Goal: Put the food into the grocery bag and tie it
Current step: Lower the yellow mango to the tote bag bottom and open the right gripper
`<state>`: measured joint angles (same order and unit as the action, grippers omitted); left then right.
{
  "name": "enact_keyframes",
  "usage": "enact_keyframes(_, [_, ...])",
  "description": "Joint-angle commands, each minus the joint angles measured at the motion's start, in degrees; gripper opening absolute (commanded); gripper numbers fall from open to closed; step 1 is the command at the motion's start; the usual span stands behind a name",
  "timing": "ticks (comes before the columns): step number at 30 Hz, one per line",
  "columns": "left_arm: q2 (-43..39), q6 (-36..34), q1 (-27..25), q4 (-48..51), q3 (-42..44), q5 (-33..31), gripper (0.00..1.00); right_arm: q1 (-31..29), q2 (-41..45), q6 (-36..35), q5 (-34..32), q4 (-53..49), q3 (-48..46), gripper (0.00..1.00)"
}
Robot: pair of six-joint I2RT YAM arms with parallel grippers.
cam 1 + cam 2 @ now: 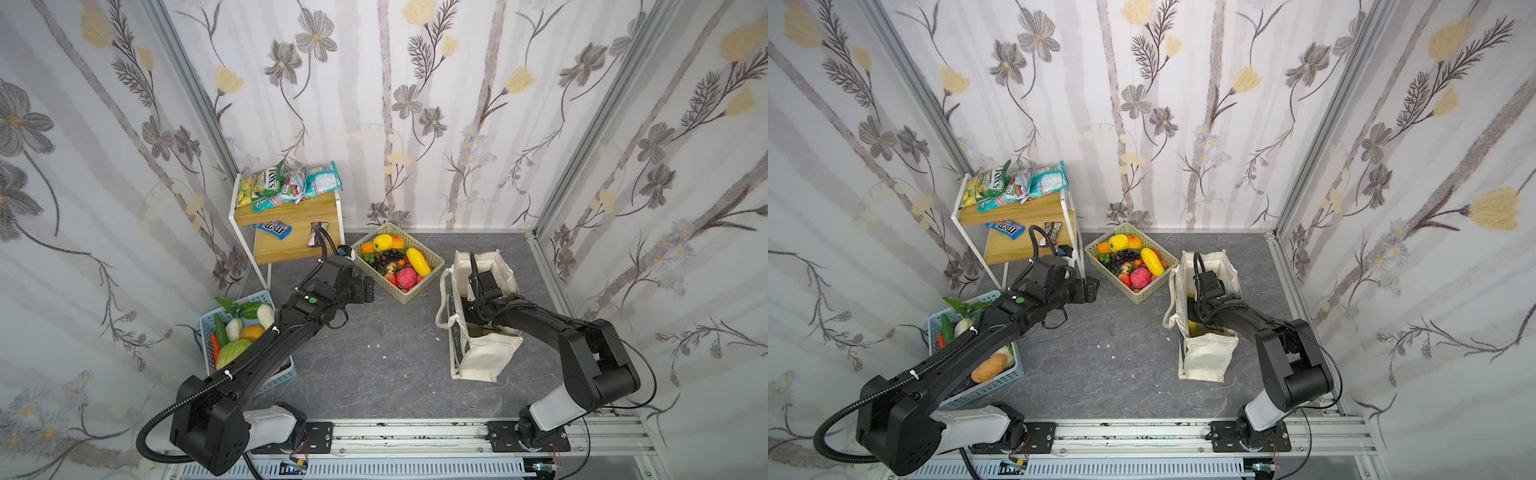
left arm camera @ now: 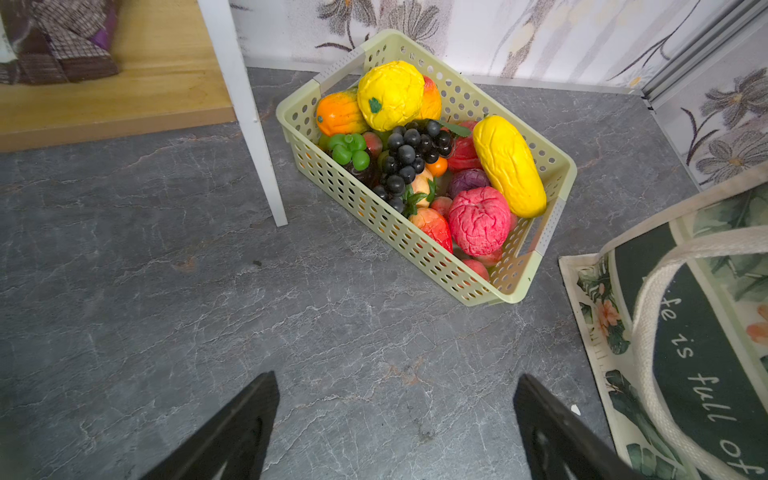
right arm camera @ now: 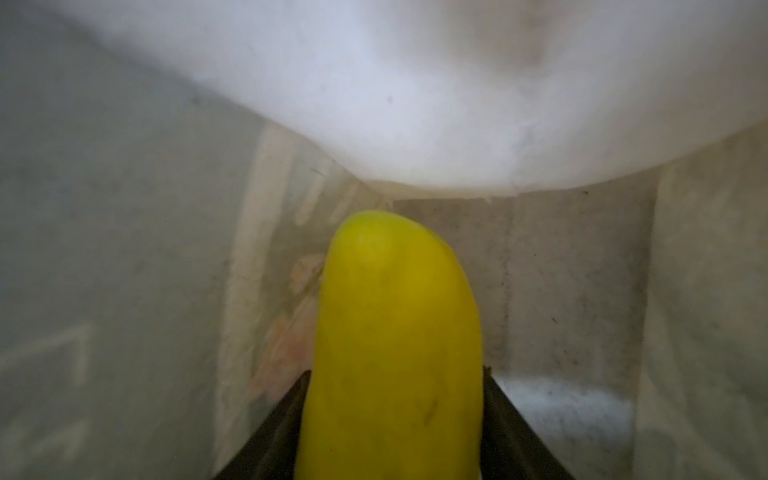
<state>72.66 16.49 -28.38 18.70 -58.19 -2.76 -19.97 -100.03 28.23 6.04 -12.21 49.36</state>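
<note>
The cream grocery bag (image 1: 484, 359) (image 1: 1208, 359) (image 2: 706, 340) stands open on the right of the grey floor. My right gripper (image 3: 397, 374) is down inside it, shut on a yellow mango (image 3: 399, 324) (image 1: 1192, 325). More food fills a beige lattice basket (image 1: 435, 261) (image 2: 562, 166): a yellow mango (image 2: 509, 166), dark grapes (image 2: 409, 153) and a pink knobbly ball (image 2: 478, 220). A FOX'S packet (image 1: 262, 185) and a brown bar wrapper (image 1: 318, 235) lie on the shelf. My left gripper (image 1: 368, 289) (image 2: 395, 376) hangs open over bare floor just short of the basket.
A white-framed wooden shelf stand (image 1: 286, 208) occupies the back left corner, its leg (image 2: 253, 124) beside the beige basket. A light blue basket (image 1: 253, 297) of vegetables lies under my left arm. Flowered walls close in three sides; the arms' mounting rail (image 1: 415, 436) runs along the front.
</note>
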Motion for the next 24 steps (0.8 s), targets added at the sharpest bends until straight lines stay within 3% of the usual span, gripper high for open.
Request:
enact_keyframes(1, [-0.24,-0.14,-0.01,0.51,-0.60,-0.84,0.91,0.01,-1.18,1.08,0.76,4.70,-0.40,0.58])
enact_keyframes(24, [-0.24,-0.14,-0.01,2.04,-1.92,-1.18,0.91,0.72,-4.10,0.61,1.60,8.24,-1.79,0.72])
